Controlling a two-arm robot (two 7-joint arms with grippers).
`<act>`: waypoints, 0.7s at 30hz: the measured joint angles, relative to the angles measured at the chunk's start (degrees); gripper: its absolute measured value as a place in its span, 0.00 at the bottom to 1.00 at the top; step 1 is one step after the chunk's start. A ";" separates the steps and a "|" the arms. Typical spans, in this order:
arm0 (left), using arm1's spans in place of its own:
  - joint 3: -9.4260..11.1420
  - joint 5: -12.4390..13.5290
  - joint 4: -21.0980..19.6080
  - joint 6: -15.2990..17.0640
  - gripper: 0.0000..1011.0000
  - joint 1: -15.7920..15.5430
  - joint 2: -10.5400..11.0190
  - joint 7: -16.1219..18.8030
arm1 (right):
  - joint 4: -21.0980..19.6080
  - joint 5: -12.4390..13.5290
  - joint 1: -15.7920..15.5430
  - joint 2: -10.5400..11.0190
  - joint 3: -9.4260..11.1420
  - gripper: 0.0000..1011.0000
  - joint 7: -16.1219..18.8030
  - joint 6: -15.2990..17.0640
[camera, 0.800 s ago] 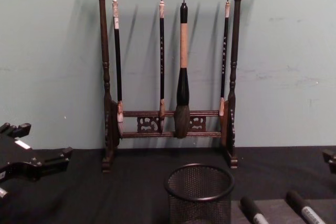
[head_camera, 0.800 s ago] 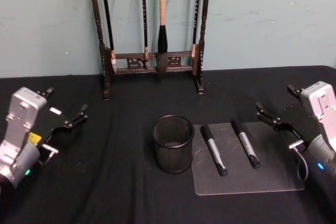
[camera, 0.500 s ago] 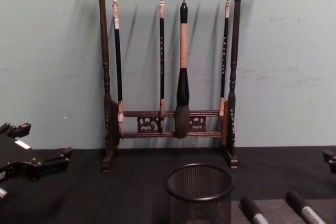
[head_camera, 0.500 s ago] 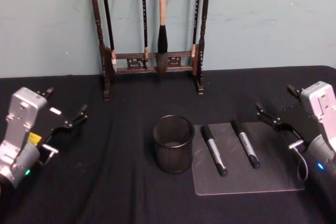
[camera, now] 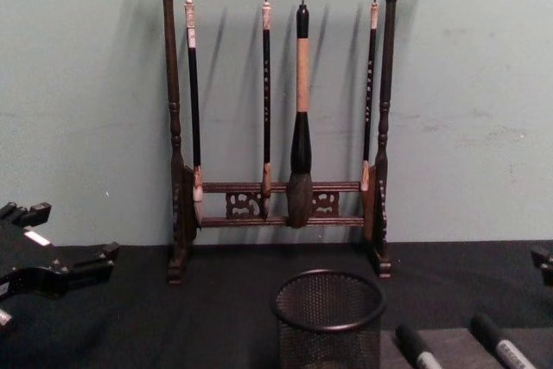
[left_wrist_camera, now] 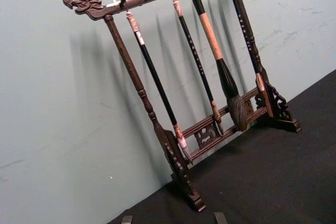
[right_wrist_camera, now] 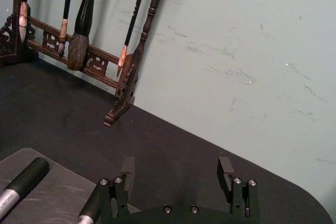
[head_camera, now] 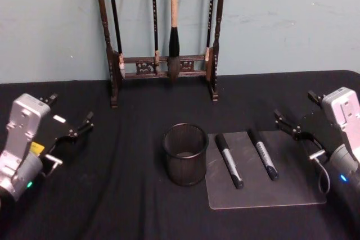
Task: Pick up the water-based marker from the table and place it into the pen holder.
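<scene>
Nothing has moved; left claw [head_camera: 72, 108] and right claw [head_camera: 293, 104] hang wide, empty. The right-hand marker [head_camera: 263, 155] looks light, stiff, slick: pinch it mid-barrel.

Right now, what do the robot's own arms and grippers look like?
Both arms end in silver-grey boxy housings carrying thin black fingers. The left gripper housing bears a yellow label, a small white tag and a green light; the right gripper housing has a blue light and a grey cable looping beside it.

Two markers [head_camera: 229, 159] lie on a mat [head_camera: 292, 184] just right of the pen holder [head_camera: 185, 154], the brush rack [head_camera: 158, 67] behind.
</scene>
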 joint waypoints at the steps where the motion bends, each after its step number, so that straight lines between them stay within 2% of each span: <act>1: 0.00 0.00 0.00 0.00 1.00 0.00 0.00 0.00 | 0.00 0.00 0.00 0.00 0.00 0.99 0.00 0.00; 21: 0.00 0.00 0.00 0.00 1.00 0.00 0.00 0.00 | 0.00 0.00 0.00 0.00 0.00 0.99 0.00 0.00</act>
